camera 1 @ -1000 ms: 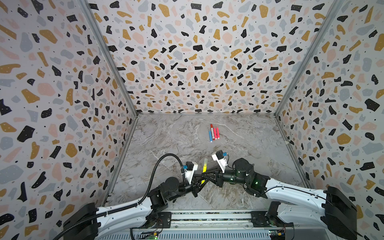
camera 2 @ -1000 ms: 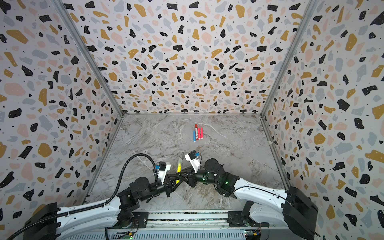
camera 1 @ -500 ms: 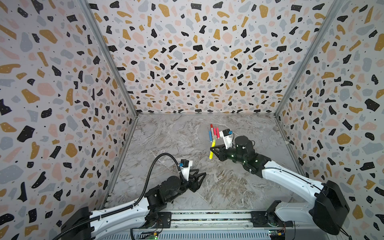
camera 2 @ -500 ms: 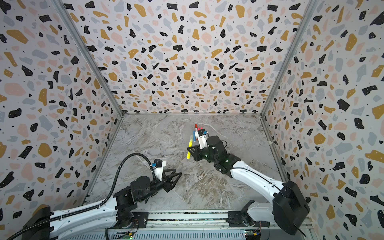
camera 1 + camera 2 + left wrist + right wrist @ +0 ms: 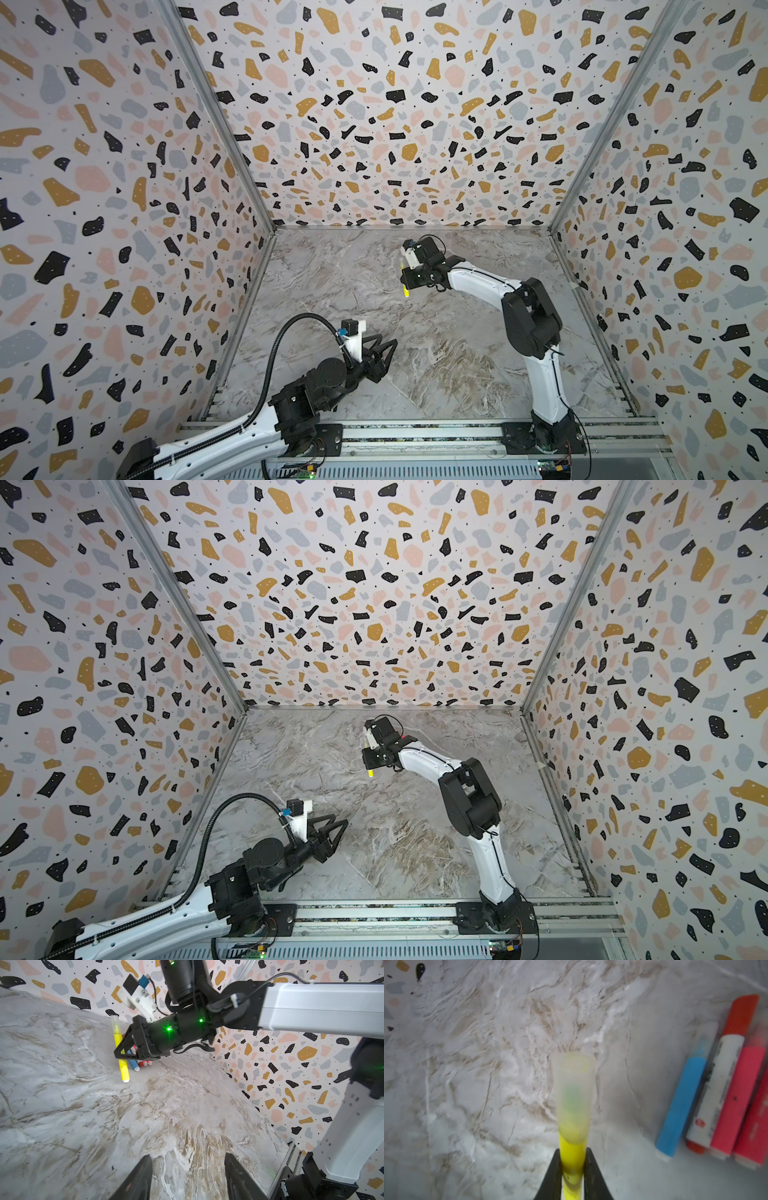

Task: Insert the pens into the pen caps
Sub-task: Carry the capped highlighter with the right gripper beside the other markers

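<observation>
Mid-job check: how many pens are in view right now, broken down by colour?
yellow pen: 1
blue pen: 1
white pen with red ends: 1
pink-red pens: 2
Total: 5

Grey marble-patterned tabletop [image 5: 83, 1115]: smooth, faint sheen. Slim yellow marker pen [image 5: 124, 1070]: glossy plastic. Its pale tubular cap [image 5: 574, 1095]: frosted, translucent plastic. Terrazzo-print walls [image 5: 395, 124]: matt. Silver front rail [image 5: 415, 434]: bare metal.
</observation>
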Robot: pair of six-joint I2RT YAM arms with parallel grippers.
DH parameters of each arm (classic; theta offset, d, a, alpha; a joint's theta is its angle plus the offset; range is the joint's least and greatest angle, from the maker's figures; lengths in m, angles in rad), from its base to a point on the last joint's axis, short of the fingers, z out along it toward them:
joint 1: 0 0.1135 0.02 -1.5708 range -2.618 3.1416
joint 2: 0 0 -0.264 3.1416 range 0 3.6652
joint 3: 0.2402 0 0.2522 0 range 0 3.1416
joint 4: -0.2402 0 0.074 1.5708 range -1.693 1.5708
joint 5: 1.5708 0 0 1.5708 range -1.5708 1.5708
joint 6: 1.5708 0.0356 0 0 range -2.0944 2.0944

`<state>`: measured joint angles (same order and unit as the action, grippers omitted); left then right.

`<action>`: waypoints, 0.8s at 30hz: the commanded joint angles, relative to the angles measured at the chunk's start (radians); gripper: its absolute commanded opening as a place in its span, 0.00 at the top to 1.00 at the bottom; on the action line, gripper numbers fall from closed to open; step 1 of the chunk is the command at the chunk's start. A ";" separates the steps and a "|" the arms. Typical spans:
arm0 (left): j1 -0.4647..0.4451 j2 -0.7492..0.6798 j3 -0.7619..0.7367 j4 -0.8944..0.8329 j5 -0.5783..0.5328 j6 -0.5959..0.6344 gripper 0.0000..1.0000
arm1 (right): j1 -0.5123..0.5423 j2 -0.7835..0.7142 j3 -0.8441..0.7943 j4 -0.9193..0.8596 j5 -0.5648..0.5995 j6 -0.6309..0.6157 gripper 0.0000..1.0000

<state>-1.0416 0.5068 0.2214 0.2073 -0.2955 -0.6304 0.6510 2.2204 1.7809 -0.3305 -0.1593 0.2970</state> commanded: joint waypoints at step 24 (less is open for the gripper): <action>-0.003 -0.040 0.007 -0.062 -0.071 0.018 0.44 | -0.058 0.259 0.424 -0.323 0.231 -0.109 0.68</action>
<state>-1.0420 0.4671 0.2214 0.1276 -0.3470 -0.6285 0.5907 2.4882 2.1769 -0.6167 0.0425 0.2005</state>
